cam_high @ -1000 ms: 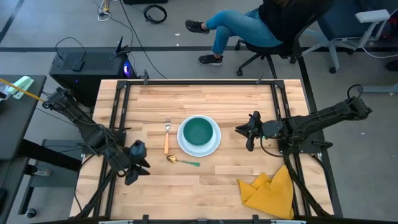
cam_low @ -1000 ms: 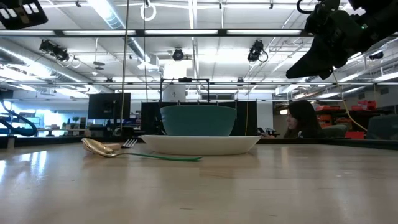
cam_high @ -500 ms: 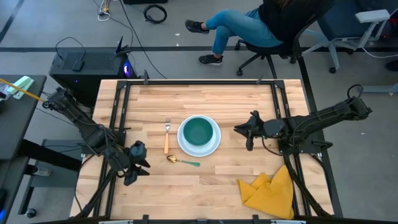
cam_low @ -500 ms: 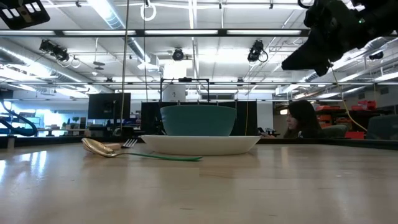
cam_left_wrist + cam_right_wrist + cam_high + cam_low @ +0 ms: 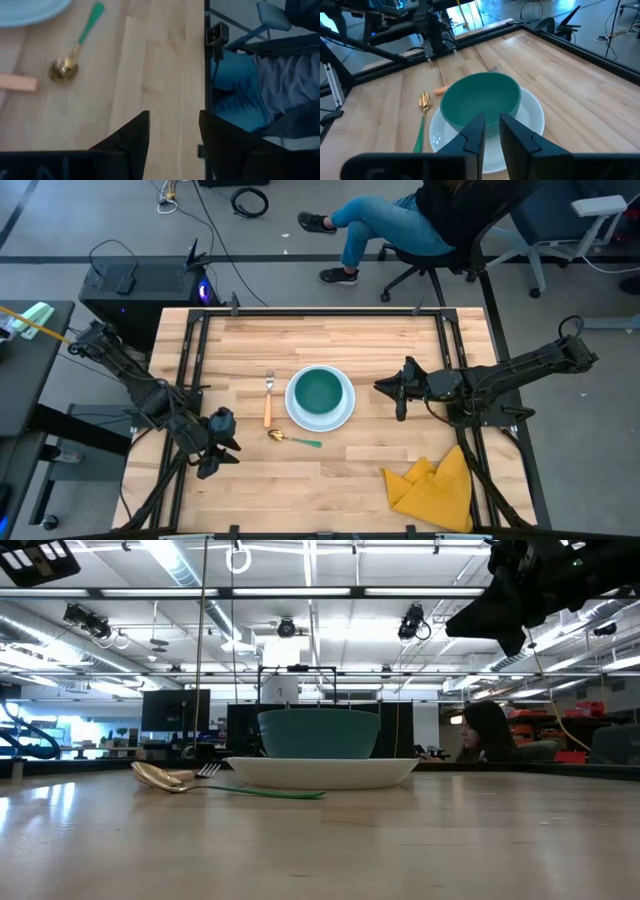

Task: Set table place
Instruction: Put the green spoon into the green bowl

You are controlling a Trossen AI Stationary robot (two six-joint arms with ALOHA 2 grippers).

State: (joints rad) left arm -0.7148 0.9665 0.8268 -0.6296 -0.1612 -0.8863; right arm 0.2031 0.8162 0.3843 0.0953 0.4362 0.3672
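Note:
The round white plate (image 5: 344,415) lies on the table (image 5: 340,340) at its middle, and the teal bowl (image 5: 320,392) stands in it. The orange-handled fork (image 5: 267,406) lies left of the plate. The gold spoon with the teal handle (image 5: 291,440) lies near the plate's near left rim. My right gripper (image 5: 386,392) hovers right of the plate, high above the table (image 5: 472,624), and points at the bowl (image 5: 481,102); its fingers stand a narrow gap apart and hold nothing. My left gripper (image 5: 220,446) is open and empty left of the spoon (image 5: 65,69).
A crumpled yellow cloth (image 5: 436,486) lies at the table's near right corner. A seated person (image 5: 400,220) is beyond the far edge. Black frame rails (image 5: 452,350) run along the table's left and right sides. Bare wood shows at the far side and near middle.
My right gripper has gone a little toward the plate and bowl and has risen slightly. The plate, bowl, fork and spoon have stayed where they were.

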